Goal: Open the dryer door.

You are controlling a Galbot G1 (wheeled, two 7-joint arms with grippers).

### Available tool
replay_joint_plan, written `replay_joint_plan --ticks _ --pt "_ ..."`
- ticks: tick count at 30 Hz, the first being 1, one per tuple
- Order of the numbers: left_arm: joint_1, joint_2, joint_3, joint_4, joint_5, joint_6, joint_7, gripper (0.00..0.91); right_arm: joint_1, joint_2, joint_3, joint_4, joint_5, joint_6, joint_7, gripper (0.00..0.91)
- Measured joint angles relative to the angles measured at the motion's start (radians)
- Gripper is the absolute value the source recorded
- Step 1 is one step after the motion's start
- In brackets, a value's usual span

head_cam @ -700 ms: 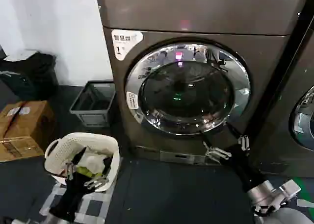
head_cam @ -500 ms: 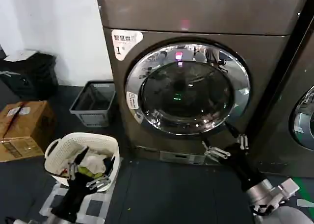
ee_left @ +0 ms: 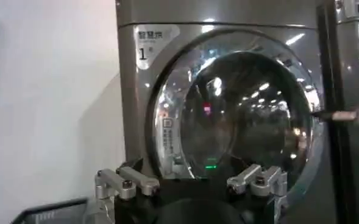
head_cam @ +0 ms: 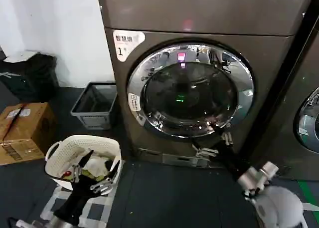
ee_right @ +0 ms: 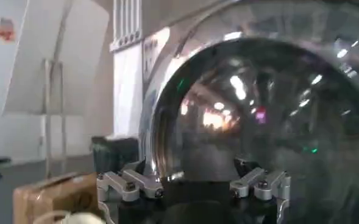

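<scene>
From the head camera, we see the dryer (head_cam: pixel 199 83) standing against the wall, its white "1" sticker (head_cam: pixel 127 42) above and to the left of the dryer door (head_cam: pixel 190 91). The door sits flush in the machine's front, so we judge it not yet opened. Our right gripper (head_cam: pixel 213 144) is held in front of the door, at about its mid-height, fingers spread and holding nothing; we judge it is placed there to reach the rim's edge for a pull. Our left gripper (head_cam: pixel 89 180) waits well to the left of the door, high above a white laundry basket (head_cam: pixel 56 155), out of the way of the door. A grey bin (head_cam: pixel 94 106) stands on the floor just left of the dryer.

From the left wrist, the left gripper (ee_left: pixel 191 182) shows its fingers wide apart and empty, facing the door (ee_left: pixel 240 115) from well back.

From the right wrist, the right gripper (ee_right: pixel 194 181) is likewise spread and empty, with the door's rim and dark glass (ee_right: pixel 258 115) looming near ahead. We cannot tell whether a fingertip touches the rim.
</scene>
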Motion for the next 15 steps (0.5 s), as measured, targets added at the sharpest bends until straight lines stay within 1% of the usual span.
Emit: replay_joint_plan --ticks 9,15 --pt "0.020 -0.013 0.000 -0.022 0.000 0.010 0.032 0.907 0.162 0.009 -0.148 -0.129 -0.005 0.012 -0.006 0.907" --pt "0.018 -0.020 -0.004 -0.022 -0.001 0.015 0.042 0.907 0.240 0.021 -0.228 -0.199 -0.024 0.023 -0.007 0.907"
